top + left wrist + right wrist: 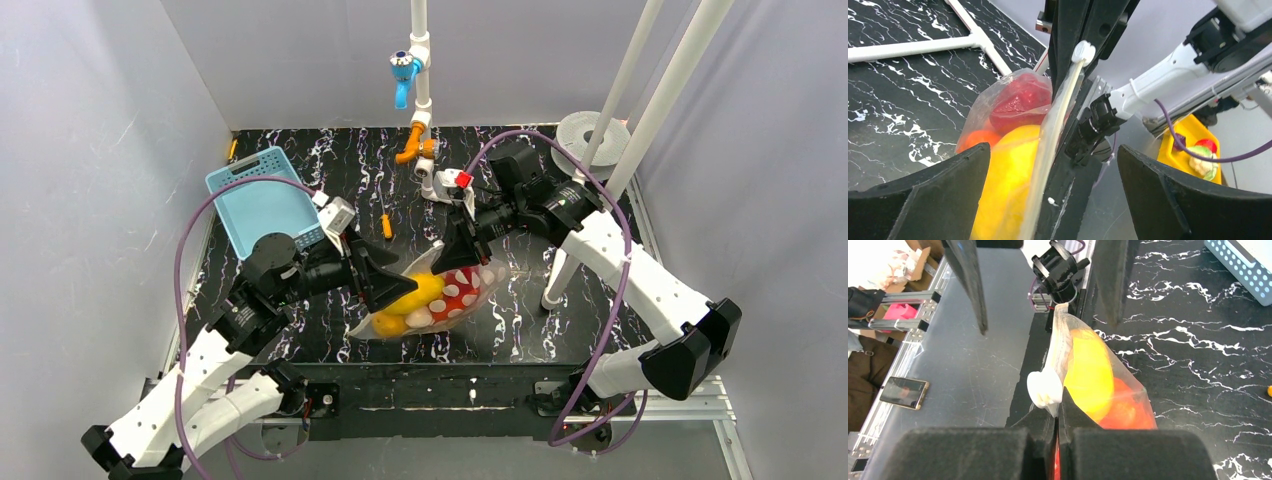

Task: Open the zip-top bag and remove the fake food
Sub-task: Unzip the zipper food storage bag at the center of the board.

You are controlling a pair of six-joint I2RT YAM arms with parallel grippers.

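The zip-top bag (440, 298) is a clear pouch held up off the black marble table (300, 330) between my two grippers. Inside it shows fake food: a yellow piece (1008, 185), a red piece (1020, 100) and an orange piece (1123, 410). My right gripper (1058, 412) is shut on the bag's zip edge, right beside the white slider (1044, 390). My left gripper (1053, 150) is open, one finger (923, 200) on each side of the zip strip (1048, 145), without touching it. In the top view the left gripper (400, 288) is at the bag's left end and the right gripper (457, 262) at its upper right.
A light blue basket (262, 200) stands at the back left. A small orange-handled screwdriver (386, 225) lies behind the bag. A white pipe with a blue valve (405, 70) and orange fitting (415, 145) hangs at the back. White posts (600, 190) stand at the right.
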